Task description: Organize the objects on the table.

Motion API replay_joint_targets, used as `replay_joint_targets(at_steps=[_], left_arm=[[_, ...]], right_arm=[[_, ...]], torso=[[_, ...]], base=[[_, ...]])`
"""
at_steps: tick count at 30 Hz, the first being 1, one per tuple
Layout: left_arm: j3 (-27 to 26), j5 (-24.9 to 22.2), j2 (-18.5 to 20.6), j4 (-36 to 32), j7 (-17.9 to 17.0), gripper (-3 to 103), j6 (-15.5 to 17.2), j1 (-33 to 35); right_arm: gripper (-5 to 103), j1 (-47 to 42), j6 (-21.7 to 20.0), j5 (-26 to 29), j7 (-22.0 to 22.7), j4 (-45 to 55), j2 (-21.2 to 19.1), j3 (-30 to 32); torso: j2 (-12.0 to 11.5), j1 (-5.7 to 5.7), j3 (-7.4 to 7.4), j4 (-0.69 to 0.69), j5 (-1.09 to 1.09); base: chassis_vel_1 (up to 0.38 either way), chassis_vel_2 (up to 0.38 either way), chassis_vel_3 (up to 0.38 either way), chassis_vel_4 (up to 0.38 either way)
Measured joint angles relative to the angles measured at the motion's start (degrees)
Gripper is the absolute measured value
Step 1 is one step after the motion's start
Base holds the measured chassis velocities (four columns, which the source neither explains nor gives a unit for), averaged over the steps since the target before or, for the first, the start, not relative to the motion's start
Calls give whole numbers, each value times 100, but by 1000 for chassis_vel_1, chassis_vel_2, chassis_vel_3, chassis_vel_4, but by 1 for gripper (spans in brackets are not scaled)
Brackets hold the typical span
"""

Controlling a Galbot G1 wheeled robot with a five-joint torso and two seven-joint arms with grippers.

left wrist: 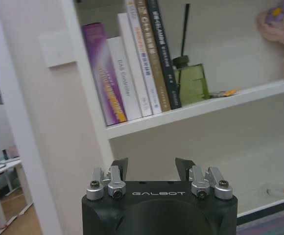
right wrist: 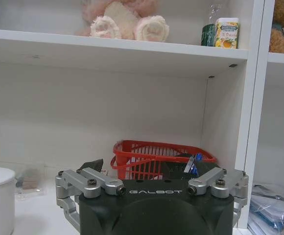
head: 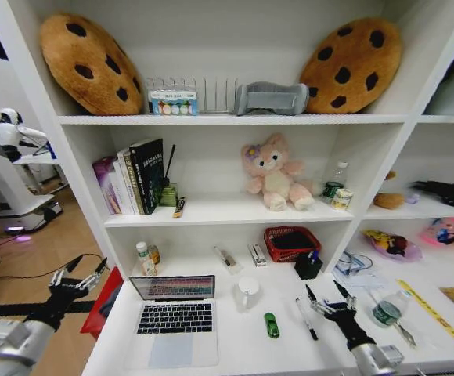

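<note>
Head view: I see my right gripper [head: 326, 296] spread wide above the table [head: 235, 348], near the black pen [head: 306, 319], ready to pick.
Left gripper [head: 77, 272]: open, parked off the table's left edge, clear of the laptop [head: 172, 317].

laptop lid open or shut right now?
Open. The laptop sits on the table with its screen raised and lit, keyboard exposed.
</note>
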Motion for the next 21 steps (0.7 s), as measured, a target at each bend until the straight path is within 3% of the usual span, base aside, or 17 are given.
replay_joint_targets(at_steps=[2, 3, 5, 8, 9, 11, 12, 13, 16, 21], left_arm=[[98, -45, 670, 0, -16, 43, 120, 4], [98, -45, 670, 0, -16, 43, 120, 4], [179, -191, 1153, 28, -52, 39, 231, -52], [375, -465, 1870, 151, -105, 22, 368, -205], [375, -465, 1870, 151, -105, 22, 368, -205], [469, -595, 2259, 231, -111, 16, 415, -246], [524, -692, 2547, 282, -111, 6, 442, -248], [524, -692, 2547, 282, -111, 6, 442, -248], [702, -834, 3088, 332, -111, 1, 473, -202], [859, -842, 3459, 310, -107, 0, 481, -91]], right_arm=[[100, -1, 37, -9, 0, -75, 47, -28], [100, -1, 37, -9, 0, -75, 47, -28], [100, -9, 65, -25, 1, -129, 93, -37], [100, 11, 89, -27, 6, -191, 148, -42], [100, 11, 89, -27, 6, -191, 148, -42], [100, 20, 90, -25, 16, -196, 161, -42], [100, 23, 90, -23, 27, -196, 178, -36], [100, 23, 90, -23, 27, -196, 178, -36], [100, 7, 92, -33, 42, -192, 262, -28], [100, -12, 104, -80, 57, -201, 397, -40]], torso=[[0, 1, 0, -3, -1], [0, 1, 0, -3, -1], [-1, 2, 1, -3, 0], [-1, 4, 1, -4, 0], [-1, 4, 1, -4, 0], [-1, 4, 1, -3, -1], [-1, 4, 1, -3, 0], [-1, 4, 1, -3, 0], [-1, 4, 1, -3, -1], [-1, 4, 1, -2, 0]], base=[[0, 0, 0, 0], [0, 0, 0, 0], [0, 0, 0, 0], [0, 0, 0, 0], [0, 0, 0, 0], [0, 0, 0, 0], [0, 0, 0, 0], [0, 0, 0, 0], [0, 0, 0, 0], [0, 0, 0, 0]])
